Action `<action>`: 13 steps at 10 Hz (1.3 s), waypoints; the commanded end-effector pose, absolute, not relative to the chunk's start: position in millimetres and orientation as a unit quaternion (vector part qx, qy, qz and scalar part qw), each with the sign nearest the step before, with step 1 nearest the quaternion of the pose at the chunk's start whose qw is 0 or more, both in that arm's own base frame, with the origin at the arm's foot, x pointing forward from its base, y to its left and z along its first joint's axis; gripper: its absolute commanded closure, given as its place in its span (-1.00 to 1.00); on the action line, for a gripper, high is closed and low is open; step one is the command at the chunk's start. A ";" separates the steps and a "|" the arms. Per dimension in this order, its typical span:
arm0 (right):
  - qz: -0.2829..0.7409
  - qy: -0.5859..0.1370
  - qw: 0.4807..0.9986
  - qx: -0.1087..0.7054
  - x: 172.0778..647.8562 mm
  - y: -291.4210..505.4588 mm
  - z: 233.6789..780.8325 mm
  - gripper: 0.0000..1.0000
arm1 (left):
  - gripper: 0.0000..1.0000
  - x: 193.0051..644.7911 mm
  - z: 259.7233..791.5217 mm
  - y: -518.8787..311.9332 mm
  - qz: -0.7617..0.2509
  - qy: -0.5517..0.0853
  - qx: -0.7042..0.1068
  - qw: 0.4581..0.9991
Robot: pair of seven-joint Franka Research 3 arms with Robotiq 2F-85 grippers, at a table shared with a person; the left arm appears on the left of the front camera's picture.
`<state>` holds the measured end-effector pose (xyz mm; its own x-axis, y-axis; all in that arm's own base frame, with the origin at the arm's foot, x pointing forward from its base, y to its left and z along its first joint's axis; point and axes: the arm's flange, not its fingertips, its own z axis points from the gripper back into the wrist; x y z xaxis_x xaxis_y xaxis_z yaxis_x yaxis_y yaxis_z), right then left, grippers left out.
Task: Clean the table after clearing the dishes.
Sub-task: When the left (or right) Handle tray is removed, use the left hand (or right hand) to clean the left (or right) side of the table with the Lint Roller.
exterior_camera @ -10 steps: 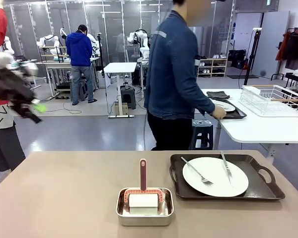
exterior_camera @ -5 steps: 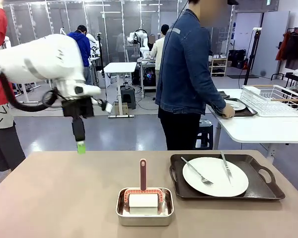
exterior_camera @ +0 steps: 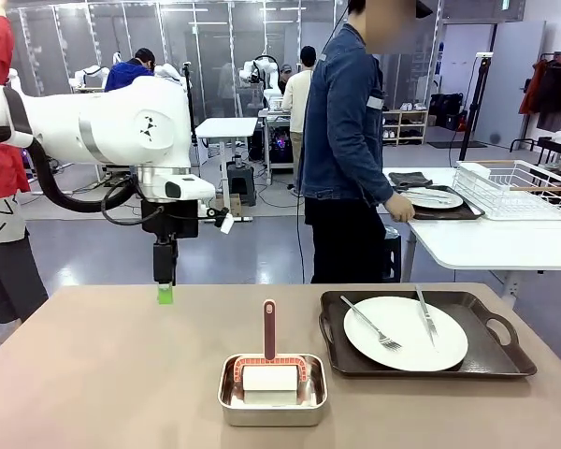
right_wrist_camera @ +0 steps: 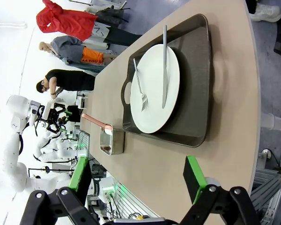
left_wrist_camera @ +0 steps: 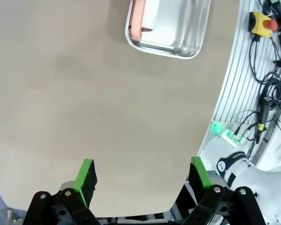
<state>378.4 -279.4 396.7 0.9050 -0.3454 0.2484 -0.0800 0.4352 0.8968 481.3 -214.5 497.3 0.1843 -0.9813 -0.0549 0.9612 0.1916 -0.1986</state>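
Observation:
The beige table (exterior_camera: 122, 374) bears one dark tray (exterior_camera: 491, 360) with a white plate (exterior_camera: 407, 334), a fork (exterior_camera: 371, 324) and a knife (exterior_camera: 424, 313). A person at the far side rests a hand on a second tray with a plate (exterior_camera: 432, 199) on the white side table. My left gripper (exterior_camera: 165, 294) hangs fingers-down well above the table's far left part, open and holding nothing (left_wrist_camera: 143, 176). My right gripper (right_wrist_camera: 136, 177) is open too, looking along the table at the tray (right_wrist_camera: 196, 93) and plate (right_wrist_camera: 154, 89).
A small steel pan (exterior_camera: 272, 400) holding a white pad with a red handle (exterior_camera: 269, 329) stands at the table's front middle; it also shows as the pan (left_wrist_camera: 171, 26) and the pan (right_wrist_camera: 111, 139). A wire rack (exterior_camera: 519, 187) sits on the white side table.
My left arm has swung in from the left and come down over the table's far left part. The person has stayed at the second tray on the white table.

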 end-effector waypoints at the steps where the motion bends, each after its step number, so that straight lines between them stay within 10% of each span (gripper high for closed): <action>1: -0.080 -0.203 0.822 0.526 376.2 -278.1 400.3 -1.00 | -1.00 481.6 502.1 -209.8 -0.623 0.091 -0.073 0.774; 13: -0.080 -0.203 0.822 0.526 376.2 -278.1 400.3 -1.00 | -1.00 526.5 489.9 -335.0 -0.700 0.078 -0.076 0.705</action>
<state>378.6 -279.1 396.8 0.9052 -0.3446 0.2485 -0.0805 0.4352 0.8967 517.1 -326.1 485.0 -0.0128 -0.9997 0.0219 0.9813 -0.0168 -0.1916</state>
